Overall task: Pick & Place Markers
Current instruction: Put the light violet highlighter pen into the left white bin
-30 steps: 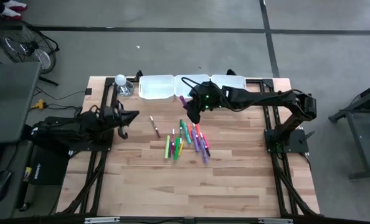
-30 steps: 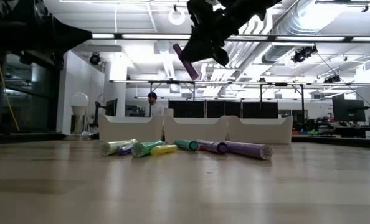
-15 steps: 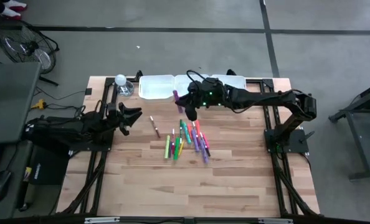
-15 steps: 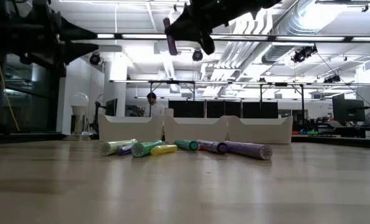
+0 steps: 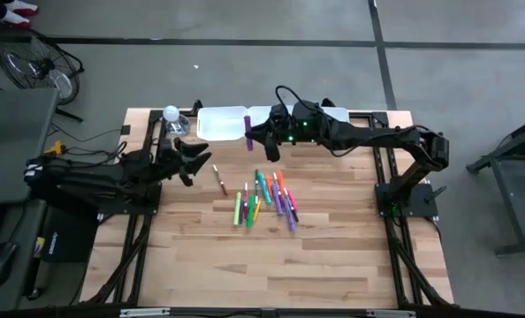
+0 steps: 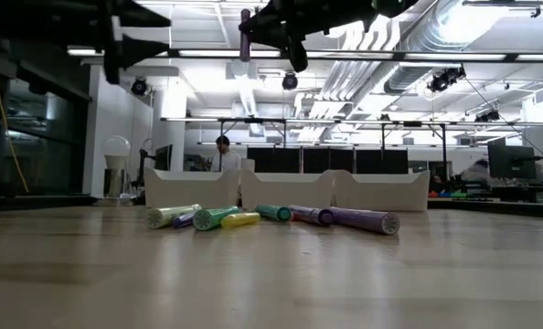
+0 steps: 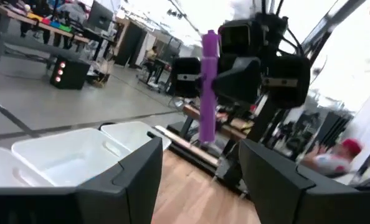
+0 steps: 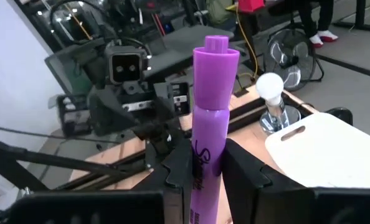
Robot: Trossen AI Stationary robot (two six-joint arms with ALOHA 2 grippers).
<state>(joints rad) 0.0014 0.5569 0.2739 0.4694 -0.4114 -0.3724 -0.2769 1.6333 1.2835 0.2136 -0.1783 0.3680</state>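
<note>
Above the table's [image 5: 333,256] far edge, beside a white tray [image 5: 220,124], the right tool [image 5: 252,134] is clenched on a purple marker [image 8: 208,118], gripping it around the middle and holding it upright with the cap on top. The left tool [image 5: 199,157] hangs near the table's left edge, fingers spread and empty, facing the marker. The remaining markers [image 5: 264,196] lie clustered mid-table. Light, stiff and smooth-barrelled, such a marker looks liable to slip; mid-barrel seems the surest hold.

A black cursive "Sharpie" brand script runs along the purple marker [image 8: 210,130] barrel.
</note>
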